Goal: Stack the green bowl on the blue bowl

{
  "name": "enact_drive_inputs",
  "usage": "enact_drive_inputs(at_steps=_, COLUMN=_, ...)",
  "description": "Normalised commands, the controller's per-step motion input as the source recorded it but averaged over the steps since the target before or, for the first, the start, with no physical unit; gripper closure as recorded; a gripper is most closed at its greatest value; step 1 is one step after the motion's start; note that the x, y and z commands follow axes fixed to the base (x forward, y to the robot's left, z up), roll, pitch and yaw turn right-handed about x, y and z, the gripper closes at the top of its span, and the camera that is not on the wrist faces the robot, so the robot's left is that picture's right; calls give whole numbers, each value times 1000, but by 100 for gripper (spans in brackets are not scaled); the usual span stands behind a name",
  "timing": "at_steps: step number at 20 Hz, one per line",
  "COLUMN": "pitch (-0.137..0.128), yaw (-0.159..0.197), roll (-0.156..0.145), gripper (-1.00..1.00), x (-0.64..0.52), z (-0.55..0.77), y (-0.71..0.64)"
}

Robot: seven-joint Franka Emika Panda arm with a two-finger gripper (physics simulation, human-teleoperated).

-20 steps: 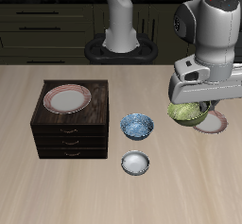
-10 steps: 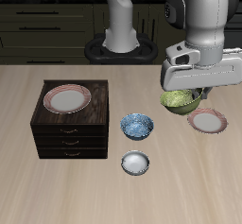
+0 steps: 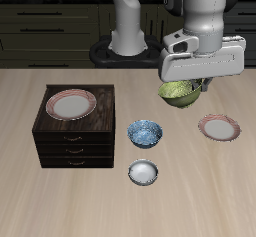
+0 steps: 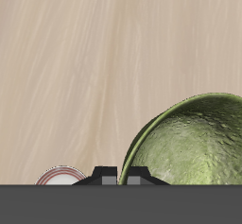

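The green bowl (image 3: 180,92) hangs tilted in the air, held by its rim in my gripper (image 3: 190,84), which is shut on it. It fills much of the wrist view (image 4: 194,145), olive and speckled inside. The blue bowl (image 3: 144,133) sits on the table nearer the front edge than the held bowl, beside the dark drawer cabinet. The green bowl is well above the table and farther back than the blue bowl, not over it.
A dark wooden drawer cabinet (image 3: 75,141) carries a pink-rimmed plate (image 3: 70,104) on top. A plain white-grey bowl (image 3: 144,172) sits in front of the blue bowl. Another pink-rimmed plate (image 3: 219,128) lies on the table; its edge shows in the wrist view (image 4: 59,177).
My gripper has lifted the green bowl up off the pink-rimmed plate on the table and carried it sideways toward the blue bowl and farther back.
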Motion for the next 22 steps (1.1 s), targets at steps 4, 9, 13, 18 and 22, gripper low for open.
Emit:
enact_drive_inputs(at_steps=4, pitch=-64, yaw=29, roll=13, gripper=100, x=-484, z=253, y=-422)
enact_drive_inputs(at_steps=9, pitch=-31, yaw=16, roll=9, gripper=100, x=-390, z=81, y=-350)
enact_drive_inputs(at_steps=13, pitch=-23, yaw=9, roll=3, gripper=100, x=-275, z=40, y=-309)
enact_drive_inputs(at_steps=18, pitch=-27, yaw=-6, roll=-25, gripper=100, x=-278, z=61, y=-392)
enact_drive_inputs(at_steps=22, pitch=-4, yaw=-19, roll=-10, gripper=100, x=-206, z=13, y=-318)
